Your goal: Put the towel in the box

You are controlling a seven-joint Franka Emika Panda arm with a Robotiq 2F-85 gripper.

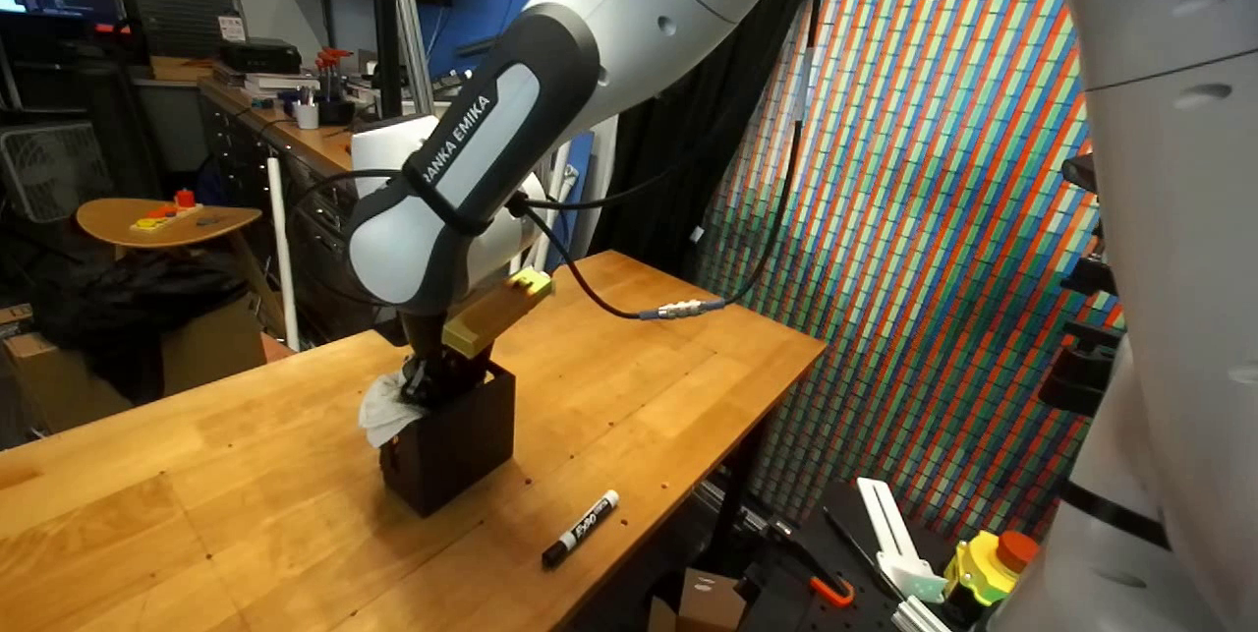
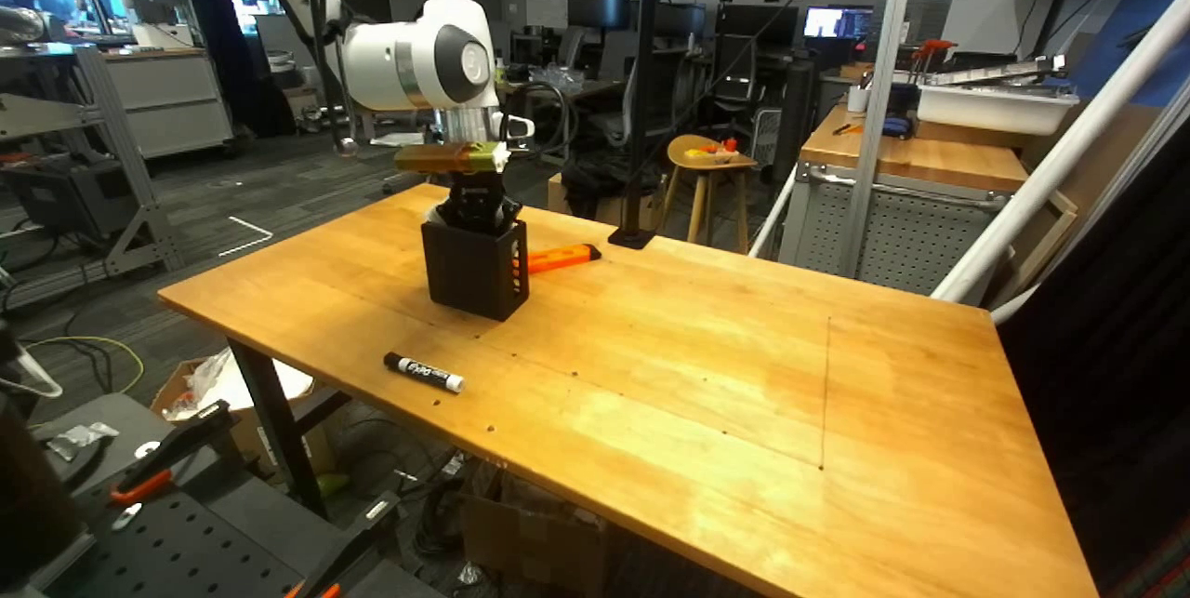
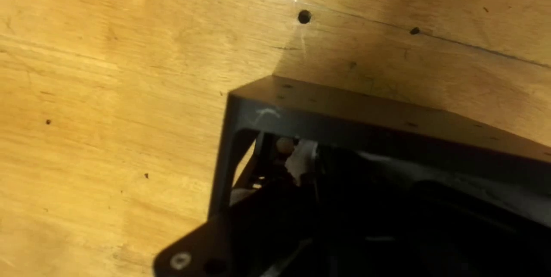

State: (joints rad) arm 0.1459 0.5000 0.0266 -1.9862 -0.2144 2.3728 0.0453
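Note:
The black box stands upright on the wooden table, and its perforated side shows in an exterior view. My gripper points down into the box's open top, its fingers hidden inside. It also shows in an exterior view. The white towel hangs over one edge of the box beside the gripper. In the wrist view, parts of the towel show inside the box, behind its rim. The inside is very dark, so whether the fingers are open or shut on the towel is not visible.
A black-and-white marker lies on the table near the box, also in an exterior view. An orange object lies beside the box. A black post base stands at the table's edge. A cable hangs from the arm.

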